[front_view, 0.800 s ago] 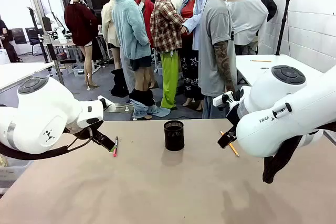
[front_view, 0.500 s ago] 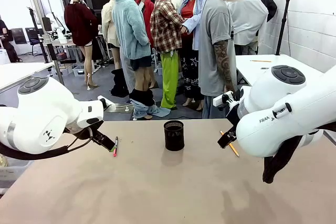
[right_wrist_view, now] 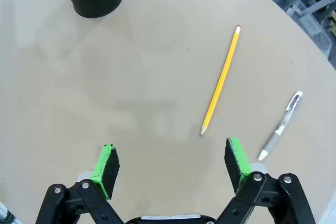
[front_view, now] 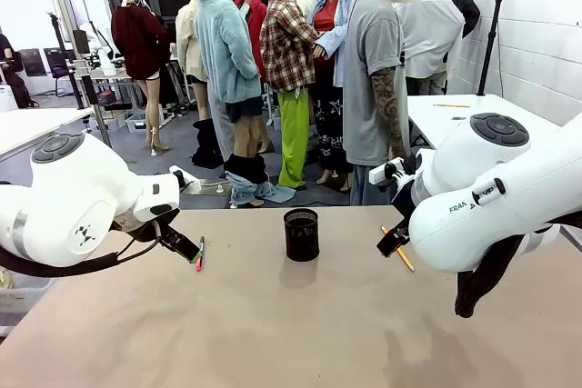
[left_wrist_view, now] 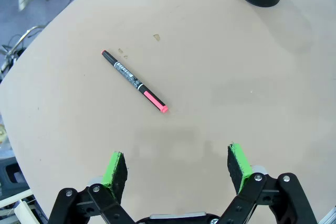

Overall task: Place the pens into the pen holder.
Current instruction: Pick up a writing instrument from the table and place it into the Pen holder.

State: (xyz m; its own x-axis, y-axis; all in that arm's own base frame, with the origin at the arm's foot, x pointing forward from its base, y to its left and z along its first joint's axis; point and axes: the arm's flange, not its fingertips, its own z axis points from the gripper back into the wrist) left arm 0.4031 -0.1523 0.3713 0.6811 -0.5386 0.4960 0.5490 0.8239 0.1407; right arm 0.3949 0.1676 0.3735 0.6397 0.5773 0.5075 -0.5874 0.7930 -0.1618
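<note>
One pen lies just beyond the left end effector.

open table on every side of the dark pen, pen holder standing alone mid-table, its mouth clear from above, pencil and pale pen lying apart with a bare gap between

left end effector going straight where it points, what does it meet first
Most likely the bare beige tabletop, just short of the pink tip of the black-and-pink marker pen, though depth is unclear.
</note>
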